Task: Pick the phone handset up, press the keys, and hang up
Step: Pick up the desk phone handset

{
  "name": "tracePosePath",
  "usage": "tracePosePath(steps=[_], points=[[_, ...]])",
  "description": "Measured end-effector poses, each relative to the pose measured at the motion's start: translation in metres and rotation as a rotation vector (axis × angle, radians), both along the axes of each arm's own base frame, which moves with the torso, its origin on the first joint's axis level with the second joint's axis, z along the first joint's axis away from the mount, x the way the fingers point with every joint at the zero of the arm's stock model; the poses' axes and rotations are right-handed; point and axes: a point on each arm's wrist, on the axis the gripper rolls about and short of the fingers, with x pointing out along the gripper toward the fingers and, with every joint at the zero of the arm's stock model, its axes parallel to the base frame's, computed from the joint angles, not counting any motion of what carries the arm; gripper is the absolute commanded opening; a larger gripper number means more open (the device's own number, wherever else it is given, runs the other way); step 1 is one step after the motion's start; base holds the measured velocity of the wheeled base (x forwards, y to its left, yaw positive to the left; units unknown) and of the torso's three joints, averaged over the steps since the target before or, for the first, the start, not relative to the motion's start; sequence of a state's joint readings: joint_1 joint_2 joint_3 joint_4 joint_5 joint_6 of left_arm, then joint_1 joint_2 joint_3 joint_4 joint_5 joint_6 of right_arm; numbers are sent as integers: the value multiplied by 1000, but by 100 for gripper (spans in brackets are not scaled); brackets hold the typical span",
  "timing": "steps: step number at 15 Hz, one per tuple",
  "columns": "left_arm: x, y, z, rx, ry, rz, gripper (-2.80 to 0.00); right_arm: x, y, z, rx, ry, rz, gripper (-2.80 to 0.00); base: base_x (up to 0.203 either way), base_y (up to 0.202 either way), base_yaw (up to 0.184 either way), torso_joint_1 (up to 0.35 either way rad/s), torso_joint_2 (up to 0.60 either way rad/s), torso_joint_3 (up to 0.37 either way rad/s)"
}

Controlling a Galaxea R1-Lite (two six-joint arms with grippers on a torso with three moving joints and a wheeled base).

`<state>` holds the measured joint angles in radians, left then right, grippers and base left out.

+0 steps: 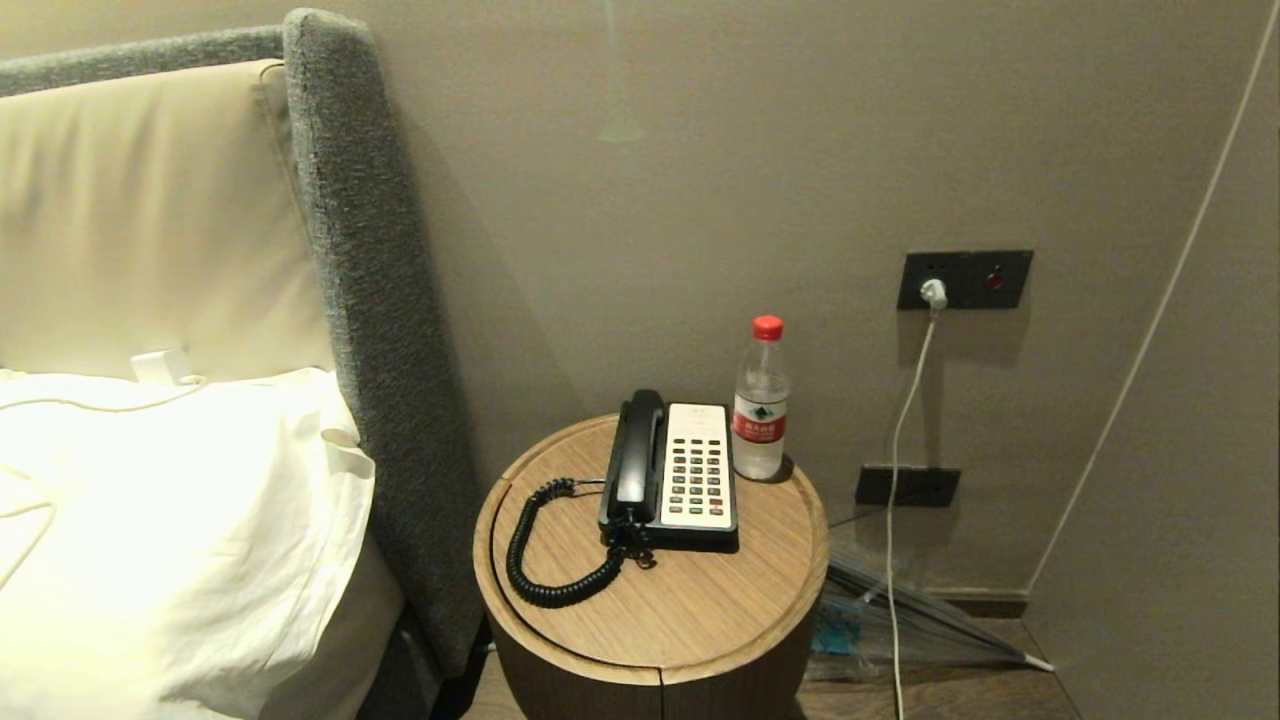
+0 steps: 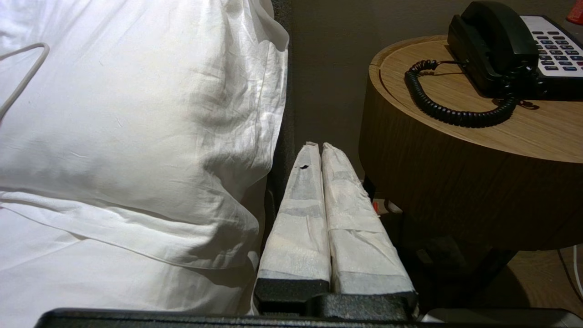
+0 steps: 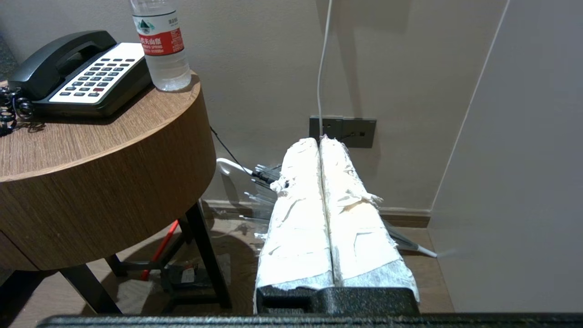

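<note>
A: Head view first: where is the phone handset (image 1: 638, 450)?

B: It lies in its cradle on the left side of the phone base (image 1: 695, 470), on the round wooden tabletop (image 1: 660, 600). Its coiled cord (image 1: 545, 560) loops out over the wood toward the bed.

A: Anything else up there?

B: A water bottle (image 1: 760, 400) with a red cap stands just beside the base, on the wall side.

A: And the arms?

B: Neither shows from the head. The left gripper (image 2: 321, 148) hangs low between the white pillow (image 2: 136, 114) and the table's side, its wrapped fingers (image 2: 300, 205) pressed together, holding nothing. The right gripper (image 3: 319, 141) hangs on the table's other side, below the top, well short of the wall socket (image 3: 342, 132); its fingers (image 3: 300, 218) are closed and empty too.
</note>
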<state>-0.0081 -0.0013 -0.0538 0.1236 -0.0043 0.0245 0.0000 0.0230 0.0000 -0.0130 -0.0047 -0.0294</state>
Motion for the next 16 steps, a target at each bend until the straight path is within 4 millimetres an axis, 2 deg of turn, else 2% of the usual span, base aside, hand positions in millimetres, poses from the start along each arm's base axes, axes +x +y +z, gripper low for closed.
tracePosePath(steps=[16], points=[[0,0,0,-2,1,1,-280,0,0,0,-1,0,0,-280,0,0,0,0,0,0]])
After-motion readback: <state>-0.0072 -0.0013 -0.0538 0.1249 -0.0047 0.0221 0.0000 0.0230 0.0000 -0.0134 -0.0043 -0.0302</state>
